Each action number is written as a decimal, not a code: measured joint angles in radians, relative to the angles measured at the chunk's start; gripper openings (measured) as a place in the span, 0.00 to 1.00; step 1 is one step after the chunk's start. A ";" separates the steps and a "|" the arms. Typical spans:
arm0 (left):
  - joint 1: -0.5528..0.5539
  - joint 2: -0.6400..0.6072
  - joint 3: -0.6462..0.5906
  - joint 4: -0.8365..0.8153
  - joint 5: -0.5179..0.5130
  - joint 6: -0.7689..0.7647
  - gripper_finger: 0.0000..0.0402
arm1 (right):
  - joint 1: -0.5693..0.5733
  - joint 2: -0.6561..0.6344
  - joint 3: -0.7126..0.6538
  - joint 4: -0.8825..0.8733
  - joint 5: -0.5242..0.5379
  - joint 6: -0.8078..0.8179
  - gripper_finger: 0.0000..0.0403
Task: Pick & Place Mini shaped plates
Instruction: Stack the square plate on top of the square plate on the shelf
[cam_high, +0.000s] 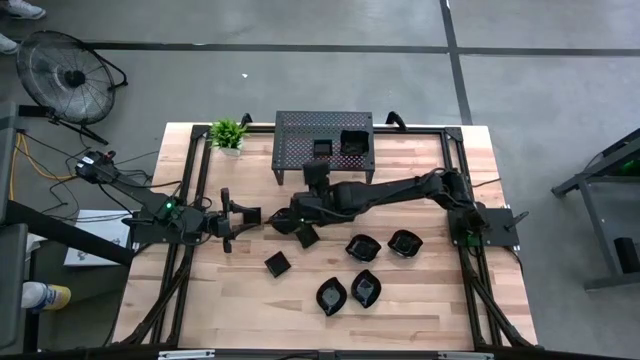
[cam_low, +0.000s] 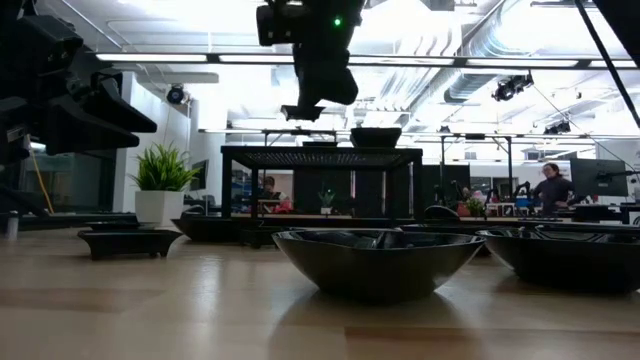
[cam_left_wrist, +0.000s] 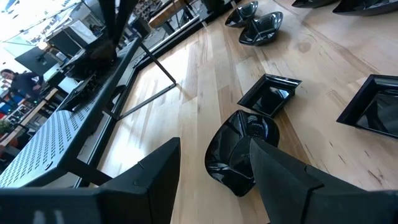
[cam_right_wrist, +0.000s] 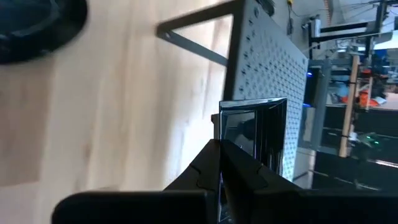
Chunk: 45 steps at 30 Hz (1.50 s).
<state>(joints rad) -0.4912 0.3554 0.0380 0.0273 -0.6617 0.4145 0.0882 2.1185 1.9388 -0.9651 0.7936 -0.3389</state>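
Note:
Several glossy black mini plates lie on the wooden table: a roundish one (cam_high: 283, 222), square ones (cam_high: 305, 236) (cam_high: 277, 264), and others near the right (cam_high: 361, 246) (cam_high: 404, 243) (cam_high: 331, 296) (cam_high: 366, 288). Two square plates (cam_high: 322, 148) (cam_high: 354, 140) sit on top of the perforated stand (cam_high: 295, 125). My right gripper (cam_high: 315, 178) is at the stand's near edge, shut on a square plate (cam_right_wrist: 255, 134). My left gripper (cam_high: 238, 215) is open, level with the table's left-middle. In the left wrist view (cam_left_wrist: 214, 171) its fingers frame the roundish plate (cam_left_wrist: 239, 152) without touching it. My right gripper pinches the square plate by one rim (cam_right_wrist: 229, 158) between its two fingers (cam_right_wrist: 205, 165). The plate is lifted clear of the table and reaches forward past the fingertips, toward the stand (cam_right_wrist: 267, 56). In the low view it shows as a dark slab (cam_low: 303, 112) just under the gripper, above the stand's top.
A potted green plant (cam_high: 229, 133) stands at the far-left corner next to the stand. Black frame rails (cam_high: 190, 190) (cam_high: 462, 170) run along both table sides. A fan (cam_high: 68, 75) stands on the floor off the table. Bare wood lies near the left-near corner (cam_high: 210, 300).

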 joint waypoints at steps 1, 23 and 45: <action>0.000 0.000 0.000 0.000 0.000 0.000 0.47 | -0.007 0.000 0.000 0.000 0.005 -0.003 0.02; 0.000 0.000 0.000 0.000 0.000 0.000 0.47 | -0.149 -0.049 0.000 -0.027 -0.095 0.008 0.02; 0.000 0.000 0.000 0.000 0.000 0.000 0.47 | -0.245 -0.054 0.000 0.056 -0.206 -0.038 0.02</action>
<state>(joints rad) -0.4911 0.3557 0.0380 0.0273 -0.6617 0.4145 -0.1570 2.0647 1.9388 -0.9091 0.5874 -0.3769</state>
